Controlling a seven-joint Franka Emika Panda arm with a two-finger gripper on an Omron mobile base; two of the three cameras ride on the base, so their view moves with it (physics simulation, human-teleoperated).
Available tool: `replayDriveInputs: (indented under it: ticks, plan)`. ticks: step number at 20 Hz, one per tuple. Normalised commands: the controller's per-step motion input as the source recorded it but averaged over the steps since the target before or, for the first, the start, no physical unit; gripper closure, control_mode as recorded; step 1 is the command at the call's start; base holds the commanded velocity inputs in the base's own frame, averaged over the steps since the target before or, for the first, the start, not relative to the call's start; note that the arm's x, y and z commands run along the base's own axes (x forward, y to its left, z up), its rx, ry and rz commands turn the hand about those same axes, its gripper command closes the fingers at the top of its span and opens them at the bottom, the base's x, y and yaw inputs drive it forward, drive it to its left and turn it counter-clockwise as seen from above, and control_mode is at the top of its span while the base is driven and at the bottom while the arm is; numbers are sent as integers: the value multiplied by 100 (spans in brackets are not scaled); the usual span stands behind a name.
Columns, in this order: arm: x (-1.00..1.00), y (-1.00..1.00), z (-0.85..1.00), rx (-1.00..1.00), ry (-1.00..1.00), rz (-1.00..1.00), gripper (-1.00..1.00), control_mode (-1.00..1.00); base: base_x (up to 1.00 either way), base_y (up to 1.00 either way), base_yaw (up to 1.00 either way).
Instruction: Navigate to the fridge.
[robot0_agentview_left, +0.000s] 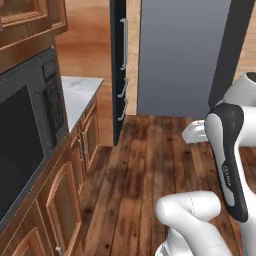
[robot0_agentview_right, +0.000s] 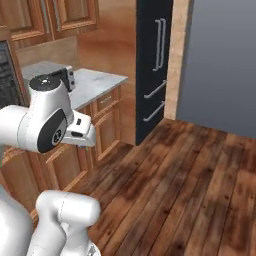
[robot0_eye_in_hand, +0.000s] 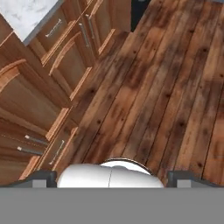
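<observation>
Wood floor (robot0_agentview_right: 190, 180), marble counter (robot0_agentview_right: 95, 80), black fridge (robot0_agentview_right: 152, 65)

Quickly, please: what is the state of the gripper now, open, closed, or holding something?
Gripper: it cannot be told whether it is open or closed; the hand view shows the wooden floor, cabinets and counter ahead, and nothing visibly held.

A black fridge (robot0_agentview_right: 152, 65) with grey bar handles stands over dark, knotted brown floor planks (robot0_eye_in_hand: 162, 87). Reddish-brown wooden cabinets (robot0_agentview_left: 65, 200) carry a white worktop (robot0_agentview_right: 92, 82) (faintly grey-veined, like marble).
</observation>
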Motion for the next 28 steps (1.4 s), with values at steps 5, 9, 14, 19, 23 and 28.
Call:
replayDriveInputs:
  ticks: [5, 9, 14, 19, 23, 28]
  plan:
    - [0, 0, 0, 0, 0, 0, -100, 100, 76, 7, -55]
    - [0, 0, 0, 0, 0, 0, -100, 100, 100, -33, 0]
    - [0, 0, 0, 0, 0, 0, -100, 100, 100, -57, 5]
    - [0, 0, 0, 0, 0, 0, -100, 100, 100, -53, 6]
    - [0, 0, 0, 0, 0, 0, -100, 100, 100, -49, 5]
    - [0, 0, 0, 0, 0, 0, -100, 100, 100, -47, 5]
